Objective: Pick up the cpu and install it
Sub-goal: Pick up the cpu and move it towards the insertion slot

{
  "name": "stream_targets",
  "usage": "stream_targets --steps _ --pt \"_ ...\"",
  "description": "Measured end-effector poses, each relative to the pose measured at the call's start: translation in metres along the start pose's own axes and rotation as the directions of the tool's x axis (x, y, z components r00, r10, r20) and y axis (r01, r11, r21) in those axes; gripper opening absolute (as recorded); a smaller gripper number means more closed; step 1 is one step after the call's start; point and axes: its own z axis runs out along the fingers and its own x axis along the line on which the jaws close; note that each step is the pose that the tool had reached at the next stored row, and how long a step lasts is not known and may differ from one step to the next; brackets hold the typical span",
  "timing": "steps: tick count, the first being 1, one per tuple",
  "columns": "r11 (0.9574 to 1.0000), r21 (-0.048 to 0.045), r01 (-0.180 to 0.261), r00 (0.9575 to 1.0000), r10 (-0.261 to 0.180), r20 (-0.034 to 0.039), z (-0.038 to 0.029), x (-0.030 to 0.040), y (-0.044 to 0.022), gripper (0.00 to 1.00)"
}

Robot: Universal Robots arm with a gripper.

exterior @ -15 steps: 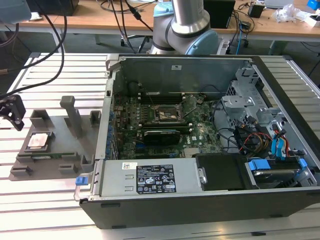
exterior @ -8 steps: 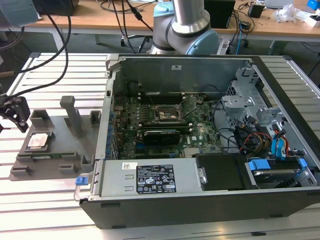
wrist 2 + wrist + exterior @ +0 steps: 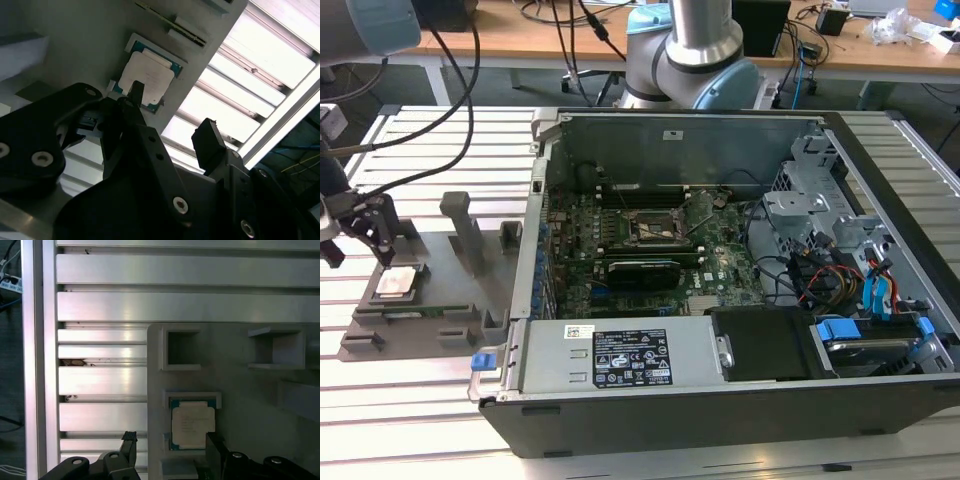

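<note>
The cpu [image 3: 400, 282], a small square chip with a pale metal top, lies flat in a recess of a grey holder [image 3: 440, 292] on the slatted table, at the exterior view's left. Both wrist views show the cpu [image 3: 147, 75] [image 3: 192, 425] in its green-edged seat. My gripper [image 3: 358, 255] hangs just above the holder, a little off the chip toward the exterior view's left. The gripper [image 3: 172, 110] [image 3: 170, 437] is open, its black fingers spread wide with nothing between them. One finger [image 3: 136, 92] overlaps the chip's edge in the second wrist view.
An open computer case [image 3: 720, 420] fills the exterior view's middle and right, with the motherboard's black socket frame [image 3: 655, 228] inside and a white-labelled grey power supply [image 3: 620, 355] in front. Upright posts [image 3: 465, 230] rise from the holder. Cables [image 3: 450, 110] hang at the back left.
</note>
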Motion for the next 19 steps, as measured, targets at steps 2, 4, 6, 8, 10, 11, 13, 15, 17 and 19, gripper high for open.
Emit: stream_targets --steps 2,4,6,8,10,11,13,15,17,19 --pt "1.0 0.0001 0.0 1.0 0.0 -0.0019 0.0006 -0.0078 0.0 0.66" --pt "1.0 0.0 0.001 1.0 -0.001 -0.0026 0.001 -0.0112 0.0 0.66" --pt "1.0 -0.0002 0.002 1.0 -0.002 -0.0033 0.0022 -0.0131 0.0 0.66" --pt "1.0 0.0 0.003 1.0 -0.003 -0.0072 0.0048 -0.0168 -0.0001 0.66" --pt "1.0 -0.0002 0.004 0.9999 -0.004 -0.0105 0.0085 -0.0199 0.0 0.66" --pt "1.0 -0.0003 0.004 0.9999 -0.004 -0.0124 0.0108 -0.0216 0.0 0.66" --pt "1.0 -0.0002 0.006 0.9999 -0.006 -0.0161 0.017 -0.0247 0.0002 0.66" --pt "1.0 -0.0005 0.009 0.9998 -0.009 -0.0185 0.0231 -0.0255 0.0003 0.66" --pt "0.9999 -0.0004 0.01 0.9997 -0.01 -0.0202 0.0272 -0.0258 0.0003 0.66" --pt "0.9999 -0.0005 0.011 0.9997 -0.011 -0.0215 0.0316 -0.0258 0.0004 0.66"
